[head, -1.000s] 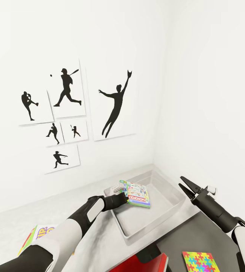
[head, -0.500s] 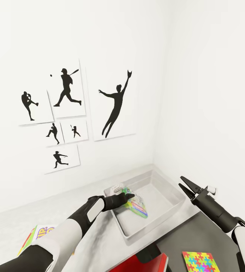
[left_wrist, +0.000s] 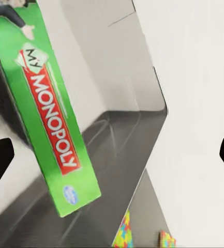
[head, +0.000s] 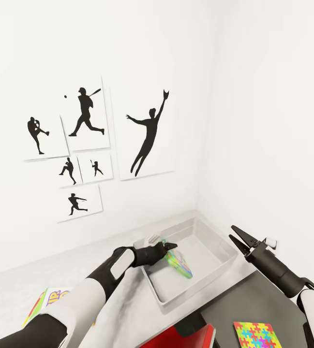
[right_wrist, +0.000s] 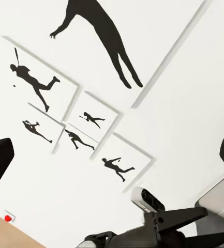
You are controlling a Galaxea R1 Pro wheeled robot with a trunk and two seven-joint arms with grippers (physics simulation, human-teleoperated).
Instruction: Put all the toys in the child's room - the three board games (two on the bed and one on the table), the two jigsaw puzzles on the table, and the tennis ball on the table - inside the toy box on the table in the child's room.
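Monopoly box (head: 178, 264) has tipped from lying flat in the left gripper (head: 169, 247) a second ago to hanging steeply on edge over the toy box (head: 215, 244), and the jaws look apart now, so I'd say it's been let go and is dropping in. Right gripper (head: 237, 238) hovers beside the bin, jaws apart and empty, with a jigsaw puzzle (head: 255, 334) and the Skip-Bo box (head: 48, 302) left on the tabletop (head: 55, 273).

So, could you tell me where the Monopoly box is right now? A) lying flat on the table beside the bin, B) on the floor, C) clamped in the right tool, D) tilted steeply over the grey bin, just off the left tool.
D: the Monopoly box hangs steeply tilted above the toy box, beside the left tool, whose fingers stand apart.
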